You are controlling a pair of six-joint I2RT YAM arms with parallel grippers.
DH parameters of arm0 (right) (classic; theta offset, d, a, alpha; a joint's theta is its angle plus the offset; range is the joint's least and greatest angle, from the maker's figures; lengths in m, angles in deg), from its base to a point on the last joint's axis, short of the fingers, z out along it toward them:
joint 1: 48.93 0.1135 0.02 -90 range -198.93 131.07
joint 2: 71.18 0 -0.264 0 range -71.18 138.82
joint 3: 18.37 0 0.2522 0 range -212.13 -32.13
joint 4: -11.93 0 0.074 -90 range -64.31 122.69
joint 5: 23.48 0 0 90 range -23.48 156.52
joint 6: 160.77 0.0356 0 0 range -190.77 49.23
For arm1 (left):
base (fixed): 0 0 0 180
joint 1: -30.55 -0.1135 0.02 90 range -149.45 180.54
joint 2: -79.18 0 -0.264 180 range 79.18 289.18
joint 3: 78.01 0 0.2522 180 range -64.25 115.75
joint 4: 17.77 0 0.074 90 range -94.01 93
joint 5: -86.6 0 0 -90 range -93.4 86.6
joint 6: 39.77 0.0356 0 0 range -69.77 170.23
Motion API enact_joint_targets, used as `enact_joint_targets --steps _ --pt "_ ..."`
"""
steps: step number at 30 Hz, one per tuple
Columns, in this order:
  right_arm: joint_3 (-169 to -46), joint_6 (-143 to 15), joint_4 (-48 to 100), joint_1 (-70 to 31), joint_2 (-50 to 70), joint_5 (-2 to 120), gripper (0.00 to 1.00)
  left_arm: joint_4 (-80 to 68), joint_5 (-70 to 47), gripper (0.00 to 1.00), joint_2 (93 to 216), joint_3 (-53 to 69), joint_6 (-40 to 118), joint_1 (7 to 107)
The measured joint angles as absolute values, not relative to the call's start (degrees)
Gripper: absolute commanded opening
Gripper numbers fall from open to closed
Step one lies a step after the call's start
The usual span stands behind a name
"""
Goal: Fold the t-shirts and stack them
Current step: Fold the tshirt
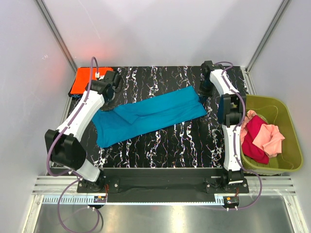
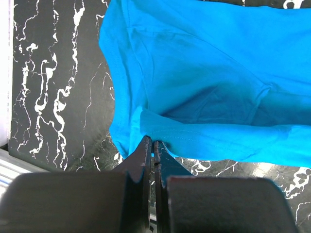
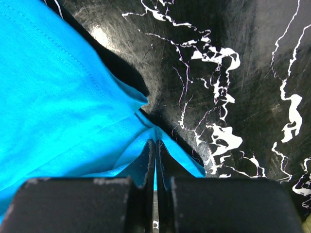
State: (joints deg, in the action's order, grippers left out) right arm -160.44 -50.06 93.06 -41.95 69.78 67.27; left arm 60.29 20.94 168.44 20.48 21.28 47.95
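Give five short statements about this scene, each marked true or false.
The teal-blue shirt lies on the table. True.
A pink shirt and a magenta-red shirt lie in the bin. True.
The right tool hangs open. False: the right tool is shut on the teal-blue shirt.
The orange shirt is in the bin. False: the orange shirt lies at the table's far left corner.
The left tool is shut on the teal-blue shirt's hem. True.

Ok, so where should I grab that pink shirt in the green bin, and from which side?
Probably best to pinch a raised fold of the pink shirt from straight above. It lies crumpled on top of the magenta shirt, and the walls of the bin rise around it, blocking a sideways approach.
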Motion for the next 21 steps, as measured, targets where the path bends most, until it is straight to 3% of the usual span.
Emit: enact_joint_targets --steps 21 --pt "-159.08 -51.04 91.49 -41.95 70.05 66.16 0.0 62.47 22.01 0.0 162.88 14.69 18.15 47.71"
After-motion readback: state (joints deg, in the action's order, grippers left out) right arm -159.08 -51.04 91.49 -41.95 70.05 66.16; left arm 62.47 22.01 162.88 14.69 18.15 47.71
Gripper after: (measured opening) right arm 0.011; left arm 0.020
